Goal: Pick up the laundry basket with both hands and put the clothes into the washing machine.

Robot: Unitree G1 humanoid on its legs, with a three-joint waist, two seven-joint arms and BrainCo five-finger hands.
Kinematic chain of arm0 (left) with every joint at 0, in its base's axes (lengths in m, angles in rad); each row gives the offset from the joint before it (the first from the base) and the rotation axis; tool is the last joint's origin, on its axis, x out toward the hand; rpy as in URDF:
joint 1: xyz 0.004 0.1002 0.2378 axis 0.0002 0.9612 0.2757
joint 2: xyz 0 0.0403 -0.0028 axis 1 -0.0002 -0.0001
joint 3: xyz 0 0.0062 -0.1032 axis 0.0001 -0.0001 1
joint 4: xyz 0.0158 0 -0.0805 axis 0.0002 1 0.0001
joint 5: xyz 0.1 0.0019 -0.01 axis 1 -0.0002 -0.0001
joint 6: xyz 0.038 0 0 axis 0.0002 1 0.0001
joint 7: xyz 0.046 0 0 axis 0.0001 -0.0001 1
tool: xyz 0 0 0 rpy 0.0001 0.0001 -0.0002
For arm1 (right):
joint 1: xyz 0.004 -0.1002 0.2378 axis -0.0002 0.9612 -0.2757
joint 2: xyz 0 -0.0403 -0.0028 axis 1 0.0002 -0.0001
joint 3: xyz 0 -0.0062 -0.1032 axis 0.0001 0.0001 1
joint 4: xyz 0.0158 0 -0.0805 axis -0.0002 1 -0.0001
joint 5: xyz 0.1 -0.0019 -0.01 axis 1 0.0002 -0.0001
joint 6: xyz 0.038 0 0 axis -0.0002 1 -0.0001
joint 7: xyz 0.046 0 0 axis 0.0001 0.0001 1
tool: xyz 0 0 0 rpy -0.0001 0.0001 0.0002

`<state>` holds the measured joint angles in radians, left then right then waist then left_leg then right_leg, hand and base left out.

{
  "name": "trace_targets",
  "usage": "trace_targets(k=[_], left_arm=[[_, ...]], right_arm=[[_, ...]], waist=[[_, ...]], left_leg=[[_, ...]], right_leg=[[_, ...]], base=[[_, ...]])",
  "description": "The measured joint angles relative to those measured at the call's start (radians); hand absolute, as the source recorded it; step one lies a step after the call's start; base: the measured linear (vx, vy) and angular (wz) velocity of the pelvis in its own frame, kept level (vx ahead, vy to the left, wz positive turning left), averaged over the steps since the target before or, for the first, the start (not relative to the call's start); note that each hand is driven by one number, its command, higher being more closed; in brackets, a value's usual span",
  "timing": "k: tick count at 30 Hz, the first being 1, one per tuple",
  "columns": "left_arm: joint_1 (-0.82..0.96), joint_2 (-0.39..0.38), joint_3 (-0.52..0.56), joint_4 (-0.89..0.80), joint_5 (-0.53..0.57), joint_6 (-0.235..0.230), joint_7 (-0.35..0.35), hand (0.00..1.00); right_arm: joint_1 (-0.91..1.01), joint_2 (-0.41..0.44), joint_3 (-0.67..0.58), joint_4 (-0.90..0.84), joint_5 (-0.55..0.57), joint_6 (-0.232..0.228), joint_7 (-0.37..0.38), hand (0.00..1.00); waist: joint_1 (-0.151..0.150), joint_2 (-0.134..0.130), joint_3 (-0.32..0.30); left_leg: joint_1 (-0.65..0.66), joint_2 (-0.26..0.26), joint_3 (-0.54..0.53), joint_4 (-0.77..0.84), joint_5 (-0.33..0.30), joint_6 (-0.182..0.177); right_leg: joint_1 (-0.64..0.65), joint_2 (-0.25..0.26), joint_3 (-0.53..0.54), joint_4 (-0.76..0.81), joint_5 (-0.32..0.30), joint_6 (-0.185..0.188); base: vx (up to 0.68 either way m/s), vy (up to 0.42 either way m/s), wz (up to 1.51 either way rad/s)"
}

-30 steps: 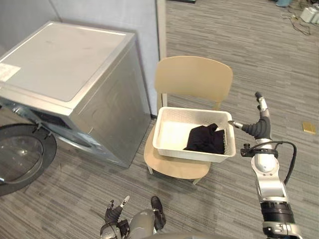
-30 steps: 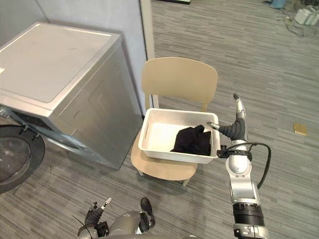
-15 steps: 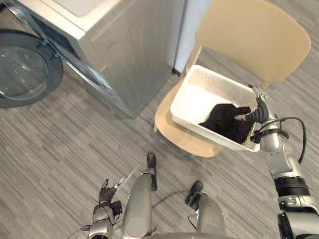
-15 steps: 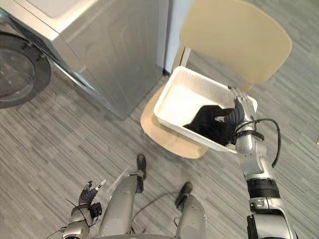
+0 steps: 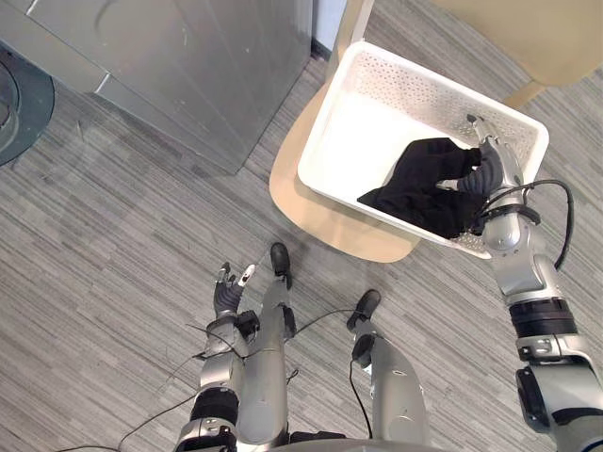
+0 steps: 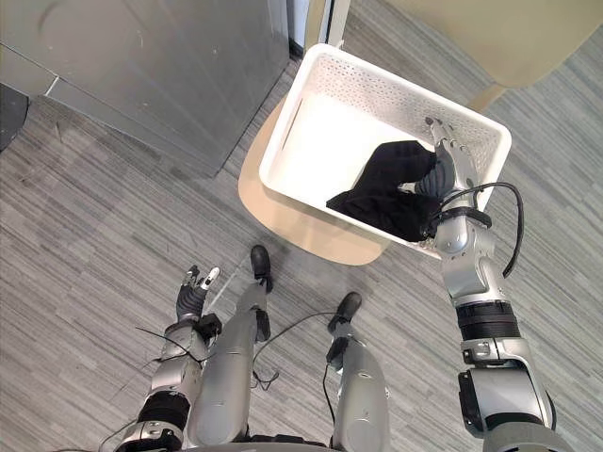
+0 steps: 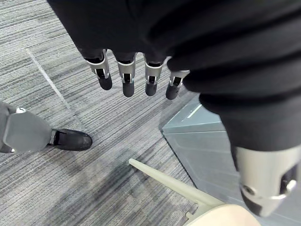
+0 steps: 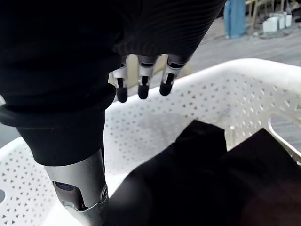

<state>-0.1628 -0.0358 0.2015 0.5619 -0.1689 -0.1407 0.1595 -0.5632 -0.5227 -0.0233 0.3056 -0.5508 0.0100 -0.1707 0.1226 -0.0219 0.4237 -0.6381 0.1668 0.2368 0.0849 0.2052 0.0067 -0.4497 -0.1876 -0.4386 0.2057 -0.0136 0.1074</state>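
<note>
Right hand (image 5: 490, 165) spread inside diagonally lying basket (image 5: 424, 94).

Right hand (image 8: 84, 56) hung over the inside of the white perforated basket (image 8: 211, 99), its fingers (image 8: 142, 84) straight and side by side, curled round nothing. The thumb (image 8: 80, 188) stood apart from them, just beside the black clothes (image 8: 197, 179), and contact there was too close to call. The clothes lay heaped low against one basket wall. Grey floor (image 8: 244, 47) showed past the rim.
</note>
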Motion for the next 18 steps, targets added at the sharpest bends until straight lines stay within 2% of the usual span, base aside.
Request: trace_targets(k=[3,5,10,14,18], left_arm=[[-0.020,0.000,0.003,-0.002,-0.040,-0.002,0.004,0.00],[-0.033,-0.002,0.005,-0.002,-0.075,-0.002,0.016,0.00],[-0.036,-0.002,0.006,-0.002,-0.121,-0.002,0.016,0.00],[-0.045,-0.004,0.005,-0.001,-0.180,-0.004,0.016,0.00],[-0.072,-0.014,0.002,-0.002,-0.374,-0.033,-0.006,0.00]], right_arm=[[-0.069,0.006,0.009,0.070,0.000,0.001,0.004,0.00],[-0.139,0.005,0.016,0.160,0.000,0.019,0.034,0.00],[-0.215,0.005,0.058,0.300,0.023,0.020,0.083,0.00],[-0.276,0.005,0.083,0.433,0.051,0.022,0.088,0.00],[-0.397,-0.012,0.160,0.588,0.044,0.042,0.112,0.00]], waist=[[0.000,0.001,0.016],[0.002,0.001,0.021],[0.004,0.001,0.021],[0.004,0.001,0.021],[0.005,0.003,0.022]], left_leg=[[-0.001,0.000,0.007,-0.003,0.000,0.000],[-0.005,0.001,0.012,-0.014,0.004,-0.006],[-0.014,0.001,0.016,-0.017,0.005,-0.007],[-0.014,0.003,0.020,-0.018,0.005,-0.008],[-0.014,0.002,0.034,-0.057,0.023,-0.031]], right_leg=[[-0.006,-0.001,0.001,0.000,0.000,0.000],[-0.016,-0.002,0.000,0.000,0.000,0.000],[-0.025,-0.002,0.002,0.000,0.000,0.000],[-0.028,-0.001,0.003,0.000,0.000,0.000],[-0.050,-0.001,0.006,0.000,0.001,-0.001]], base=[[0.04,-0.007,-0.04],[0.01,-0.002,-0.02],[0.05,-0.009,0.00],[0.03,-0.012,-0.02],[0.02,-0.011,-0.05]])
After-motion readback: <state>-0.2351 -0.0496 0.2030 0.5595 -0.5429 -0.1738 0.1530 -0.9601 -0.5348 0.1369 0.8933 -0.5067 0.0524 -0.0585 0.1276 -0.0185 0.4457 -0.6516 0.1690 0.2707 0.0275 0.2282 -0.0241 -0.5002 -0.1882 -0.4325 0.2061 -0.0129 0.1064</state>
